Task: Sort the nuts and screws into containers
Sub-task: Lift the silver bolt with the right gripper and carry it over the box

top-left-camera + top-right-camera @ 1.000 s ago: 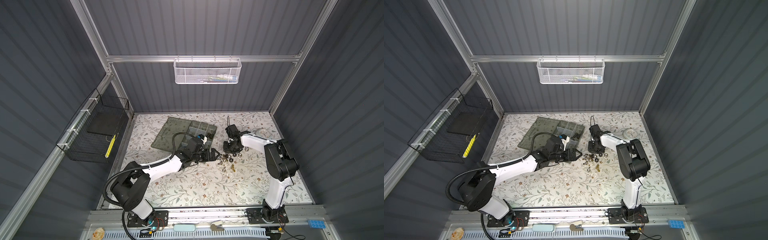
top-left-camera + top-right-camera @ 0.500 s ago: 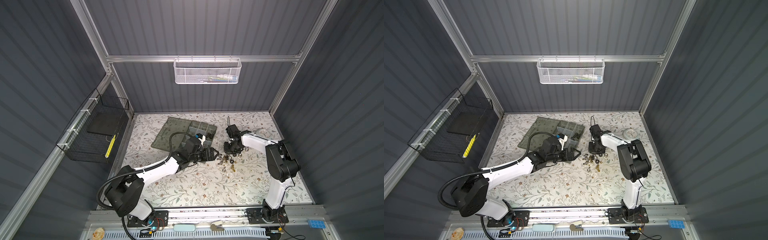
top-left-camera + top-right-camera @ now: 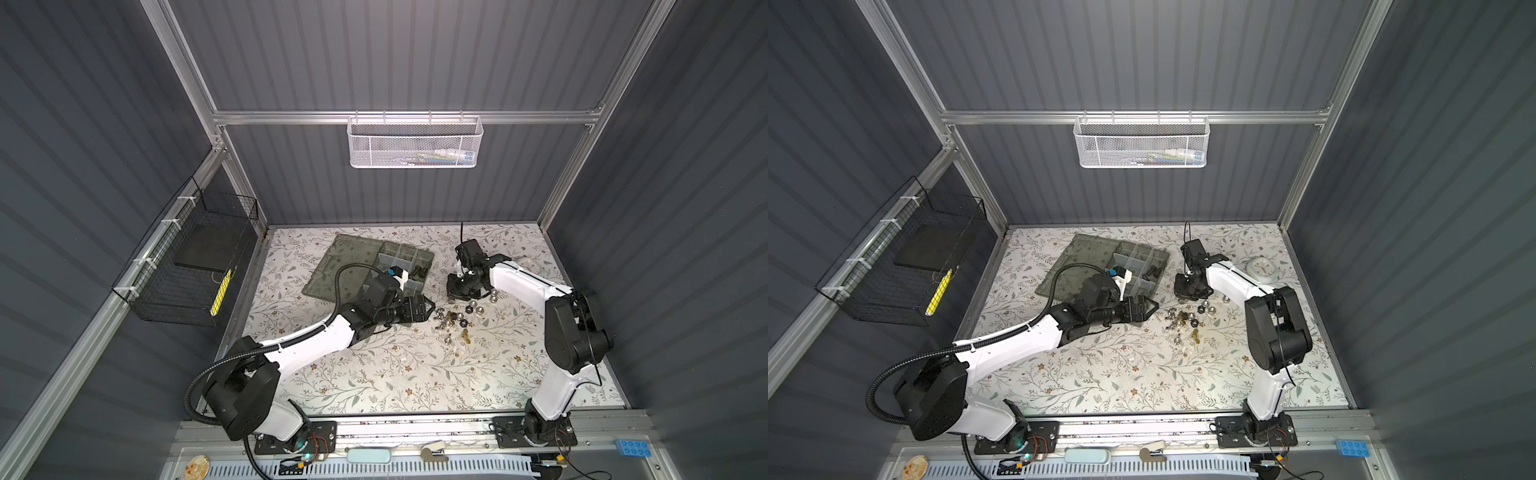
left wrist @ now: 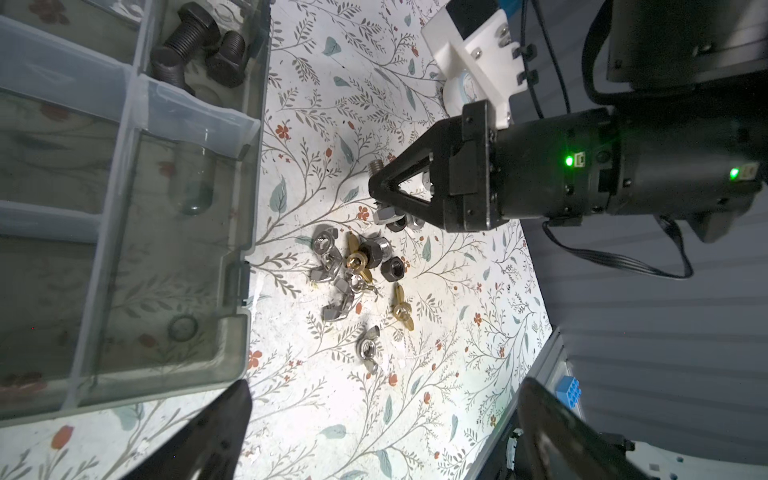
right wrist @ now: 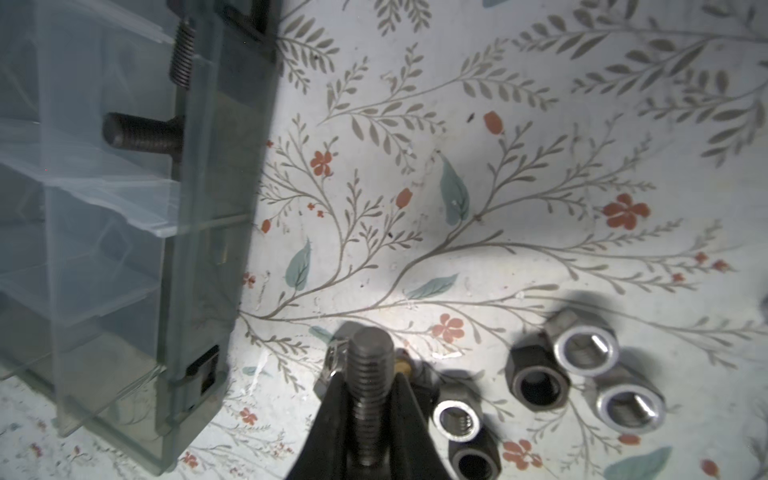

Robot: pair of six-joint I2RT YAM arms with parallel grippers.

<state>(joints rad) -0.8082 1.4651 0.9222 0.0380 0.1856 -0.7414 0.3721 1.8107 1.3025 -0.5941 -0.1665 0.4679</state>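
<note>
Right wrist view: screw gripped for transfer

Fingers (image 5: pixel 328 428) of the right gripper (image 5: pixel 370 386) clamp a grey screw (image 5: pixel 370 370), probably for carrying. Its long axis runs along the gap between them, threaded end jutting past the tips, head hidden. Nuts (image 5: pixel 457 419) lie just beside the fingers. Beyond, the box (image 5: pixel 216 208) holds black screws (image 5: pixel 141 133), the likely destination. The left gripper (image 4: pixel 386 419) has its fingers (image 4: pixel 220 432) wide apart, facing the nuts.

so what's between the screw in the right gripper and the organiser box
Mostly bare floral mat, in the right wrist view: a silver nut lies between the screw in the right gripper and the organiser box. Most nuts lie on the gripper's other side.
</note>
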